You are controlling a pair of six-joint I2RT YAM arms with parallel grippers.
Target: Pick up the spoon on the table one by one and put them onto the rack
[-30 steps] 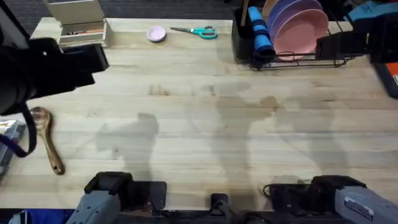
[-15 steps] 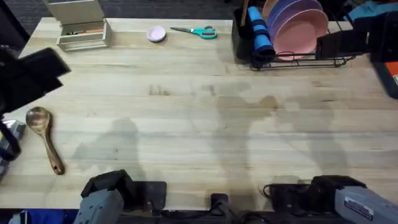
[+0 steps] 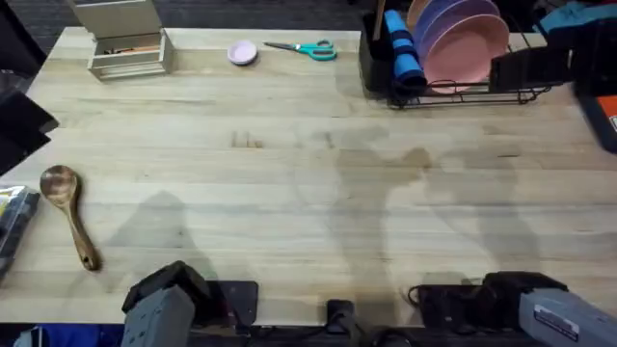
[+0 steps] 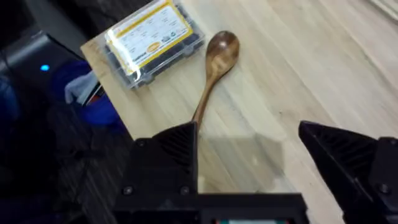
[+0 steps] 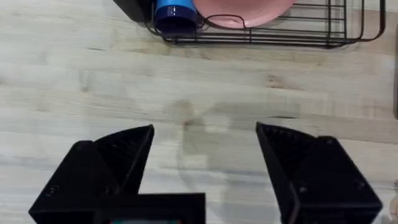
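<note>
One spoon (image 3: 69, 215) lies flat, bowl toward the table's (image 3: 289, 193) far edge.

spoon (image 4: 214, 68) handle end: behind left tool finger (image 4: 165, 155) | rack (image 5: 280, 34): cut by frame edge

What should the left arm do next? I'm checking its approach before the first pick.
Probably lower the left gripper onto the spoon's handle and close. The spoon lies flat near the table's left edge, untouched, beside a clear plastic box. In the left wrist view the open fingers hang above the handle's lower end, so a long descent still seems needed. The rack waits at the far right.
</note>
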